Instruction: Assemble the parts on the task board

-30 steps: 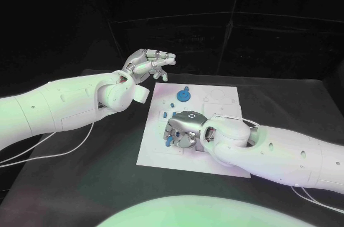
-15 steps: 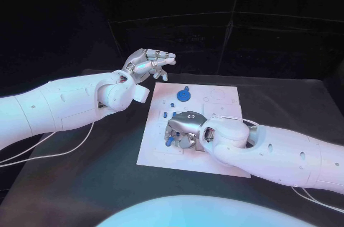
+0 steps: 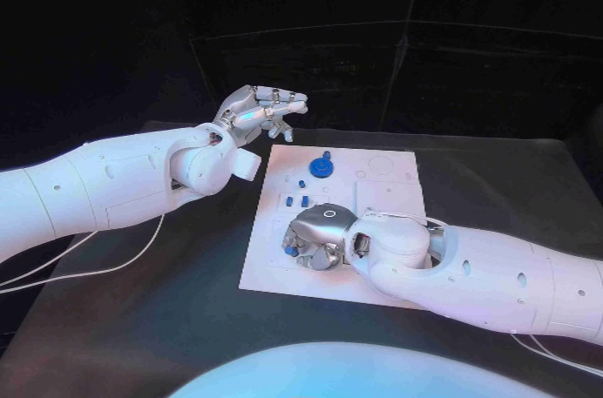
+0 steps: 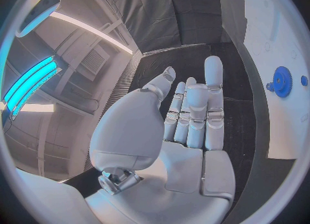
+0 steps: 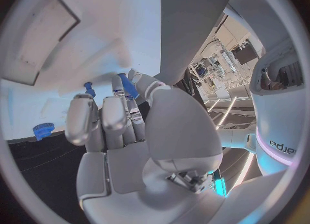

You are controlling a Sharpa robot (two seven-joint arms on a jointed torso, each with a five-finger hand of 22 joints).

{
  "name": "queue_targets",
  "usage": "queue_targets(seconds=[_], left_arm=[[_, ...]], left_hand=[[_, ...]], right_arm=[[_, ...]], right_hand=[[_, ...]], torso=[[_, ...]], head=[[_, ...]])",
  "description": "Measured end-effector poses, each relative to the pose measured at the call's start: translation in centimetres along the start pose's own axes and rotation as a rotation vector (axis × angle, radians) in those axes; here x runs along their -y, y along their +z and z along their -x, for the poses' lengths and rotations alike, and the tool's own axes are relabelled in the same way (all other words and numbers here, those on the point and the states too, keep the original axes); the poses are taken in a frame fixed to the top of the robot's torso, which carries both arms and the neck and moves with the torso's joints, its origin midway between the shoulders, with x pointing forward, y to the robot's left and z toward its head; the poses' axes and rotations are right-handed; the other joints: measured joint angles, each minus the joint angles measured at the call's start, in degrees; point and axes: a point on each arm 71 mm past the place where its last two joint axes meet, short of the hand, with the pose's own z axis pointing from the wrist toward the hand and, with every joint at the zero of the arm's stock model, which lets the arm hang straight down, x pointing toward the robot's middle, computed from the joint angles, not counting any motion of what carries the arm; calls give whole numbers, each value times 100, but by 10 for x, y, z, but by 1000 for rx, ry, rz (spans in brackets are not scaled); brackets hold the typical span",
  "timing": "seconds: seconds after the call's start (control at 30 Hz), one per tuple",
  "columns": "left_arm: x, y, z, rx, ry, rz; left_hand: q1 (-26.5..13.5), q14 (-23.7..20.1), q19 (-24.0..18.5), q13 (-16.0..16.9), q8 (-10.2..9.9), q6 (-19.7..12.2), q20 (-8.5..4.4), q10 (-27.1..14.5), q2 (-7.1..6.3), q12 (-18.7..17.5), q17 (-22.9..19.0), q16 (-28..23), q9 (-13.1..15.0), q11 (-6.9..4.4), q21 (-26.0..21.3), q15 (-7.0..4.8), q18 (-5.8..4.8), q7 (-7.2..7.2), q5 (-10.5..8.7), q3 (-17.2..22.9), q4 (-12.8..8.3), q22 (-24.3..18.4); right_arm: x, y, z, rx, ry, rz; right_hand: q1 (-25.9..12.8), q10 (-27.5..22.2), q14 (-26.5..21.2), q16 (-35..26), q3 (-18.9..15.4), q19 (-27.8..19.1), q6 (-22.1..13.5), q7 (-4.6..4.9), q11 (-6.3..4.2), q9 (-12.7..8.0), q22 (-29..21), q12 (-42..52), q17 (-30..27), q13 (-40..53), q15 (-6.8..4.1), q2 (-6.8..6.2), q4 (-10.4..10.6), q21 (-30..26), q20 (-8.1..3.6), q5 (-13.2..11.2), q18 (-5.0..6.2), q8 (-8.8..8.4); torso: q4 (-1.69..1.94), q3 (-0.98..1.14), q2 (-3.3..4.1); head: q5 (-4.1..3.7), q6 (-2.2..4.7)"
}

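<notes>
The flat white rectangular task board [image 3: 377, 176] lies mid-table on the matte black table [image 3: 503, 180]. My silver right hand [image 3: 315, 237] is held above its near-left part, fingers curled around a small blue peg [image 5: 127, 85] — pinched, it seems. A toothed blue gear [image 3: 321, 165] sits near the far edge, small blue pegs [image 3: 299, 187] between. My left hand [image 3: 258, 111] hovers off the far-left corner, fingers loosely bent, holding nothing.

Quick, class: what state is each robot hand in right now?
Left robot hand: open, holding nothing, raised beyond the task board.
Right robot hand: pinching a small blue part.
</notes>
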Motion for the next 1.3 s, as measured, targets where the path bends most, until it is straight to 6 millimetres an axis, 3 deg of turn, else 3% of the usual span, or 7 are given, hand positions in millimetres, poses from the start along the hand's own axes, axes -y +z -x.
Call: queue_targets(seconds=[0.2,0.43,0.67,0.93,1.3], left_arm=[[0,0,0,-1,0,1],[0,0,0,-1,0,2],[0,-1,1,0,0,3],[0,-1,2,0,0,4],[0,-1,2,-1,-1,6]], left_hand=[[0,0,0,0,0,0,0,0,0,0,0,0,0,0,0,0,0,0,0,0,0,0],[0,0,0,1,0,0,0,0,0,0,0,0,0,0,0,0,0,0,0,0,0,0],[0,0,0,1,0,-42,0,0,0,39,-30,-28,0,0,0,0,0,0,0,-17,-17,-17],[0,0,0,1,0,-42,0,0,0,39,-31,-28,0,0,0,0,0,0,0,-17,-17,-17],[0,0,0,2,0,-42,0,0,0,39,-30,-28,0,0,0,0,0,-1,0,-17,-17,-16]], right_arm=[[0,0,0,14,1,2],[1,-5,3,68,13,3],[7,-16,8,148,31,-7],[11,-31,11,189,45,-15],[7,-25,13,194,51,-14]], right_hand=[[0,-15,0,0,-43,-11,-118,-11,-13,-1,-23,-10,-13,4,0,0,11,0,11,0,0,0],[-82,-402,-20,-88,-206,-186,-528,1,11,13,-273,-155,-209,-47,19,-83,79,-213,38,41,0,0],[-82,-327,-20,-88,-271,-186,-503,11,-15,37,-228,5,-200,12,19,-83,82,-217,38,115,0,29],[-82,-116,-18,-47,-422,-144,-321,-54,-64,58,-151,248,-100,90,17,-83,115,-154,-4,180,0,67],[-82,-109,1,-21,-522,-144,-102,-24,-71,75,-151,365,-93,144,-2,-83,159,-153,-4,218,0,133]], torso=[[0,0,-2],[0,4,-2],[-1,7,-2],[-5,5,-3],[4,1,-3]], head=[[0,4],[-3,15],[-12,26],[-27,40],[-45,61]])
